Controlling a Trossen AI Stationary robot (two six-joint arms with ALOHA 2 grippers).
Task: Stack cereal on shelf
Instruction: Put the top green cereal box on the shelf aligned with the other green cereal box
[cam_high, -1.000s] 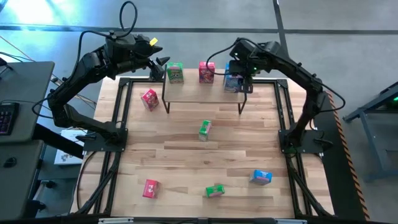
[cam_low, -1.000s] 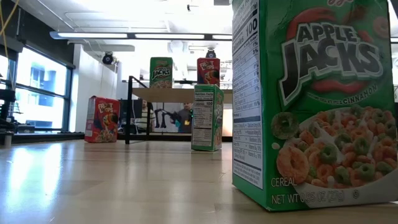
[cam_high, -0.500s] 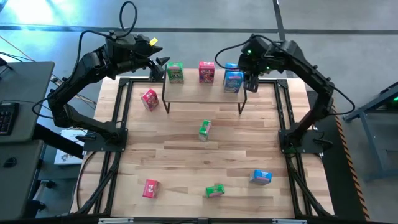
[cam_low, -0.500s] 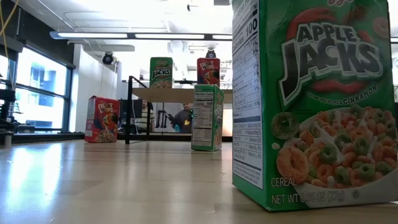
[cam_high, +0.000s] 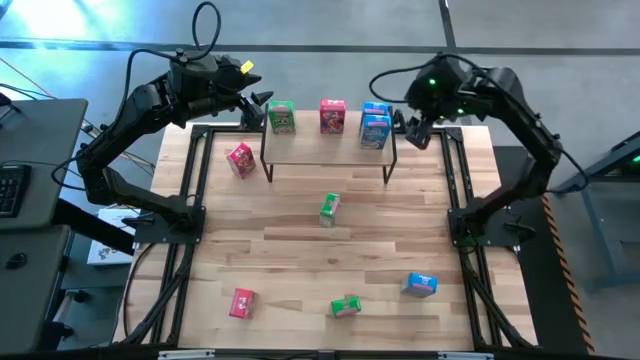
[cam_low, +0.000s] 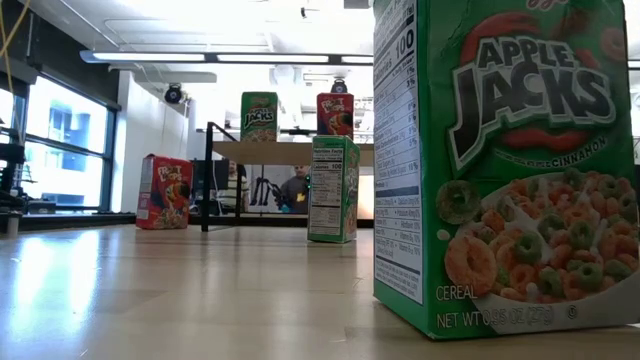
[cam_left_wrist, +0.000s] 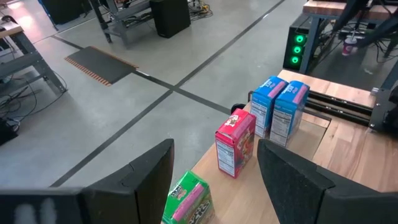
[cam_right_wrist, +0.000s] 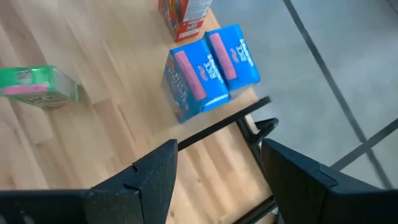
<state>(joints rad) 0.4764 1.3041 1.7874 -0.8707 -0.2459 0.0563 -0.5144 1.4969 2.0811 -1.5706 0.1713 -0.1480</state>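
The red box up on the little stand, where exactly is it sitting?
In the high view, the red box stands mid-shelf, between the green box on its left and two blue boxes on its right.

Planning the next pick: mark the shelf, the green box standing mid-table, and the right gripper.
shelf (cam_high: 325, 146), high view, bare front strip of its top board.
green box (cam_high: 329, 208), high view, its top face.
right gripper (cam_high: 409, 129), high view, between its fingertips.
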